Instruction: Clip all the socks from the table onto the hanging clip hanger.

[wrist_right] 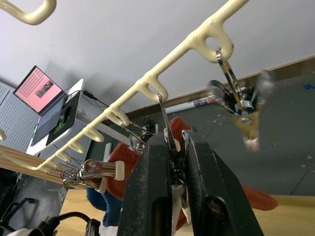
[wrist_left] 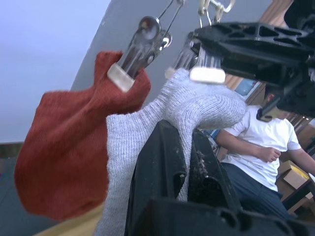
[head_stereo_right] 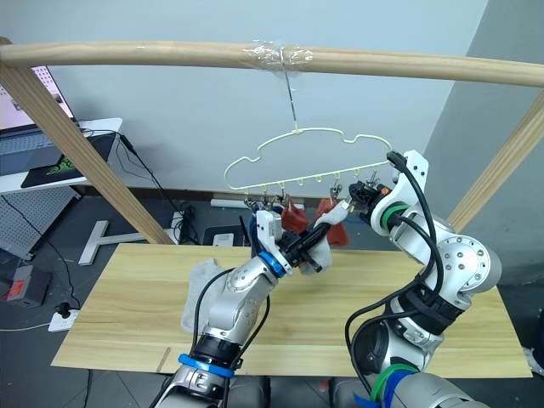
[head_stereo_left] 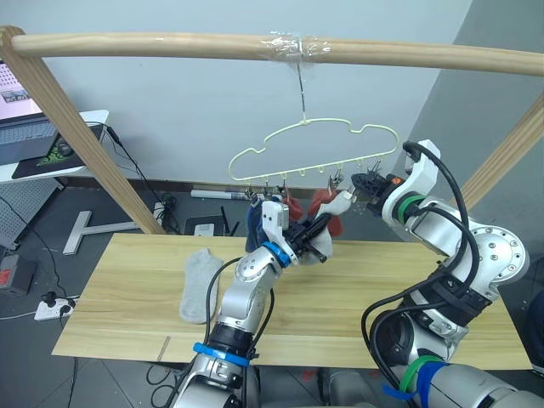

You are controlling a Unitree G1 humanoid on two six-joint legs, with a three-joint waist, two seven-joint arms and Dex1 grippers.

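Note:
The pale yellow clip hanger point(head_stereo_left: 316, 140) hangs from a taped hook over the table point(head_stereo_left: 365, 297). Two blue socks point(head_stereo_left: 254, 223) and two rust red socks point(head_stereo_left: 293, 207) hang from its clips. My left gripper point(head_stereo_left: 323, 225) is shut on a light grey sock point(wrist_left: 147, 128), holding its top edge up against a clip point(wrist_left: 206, 73). My right gripper point(head_stereo_left: 357, 189) is shut on that clip point(wrist_right: 170, 147), pinching it just right of the left gripper. A second light grey sock point(head_stereo_left: 197, 285) lies flat on the table's left part.
The thick wooden pole point(head_stereo_left: 170, 44) carries the hanger, with slanted wooden posts point(head_stereo_left: 76, 144) at both sides. A desk with a laptop point(head_stereo_left: 21, 119) stands at the far left. A person in a white shirt point(wrist_left: 261, 147) is off to the side. An empty clip point(wrist_right: 241, 108) swings nearby.

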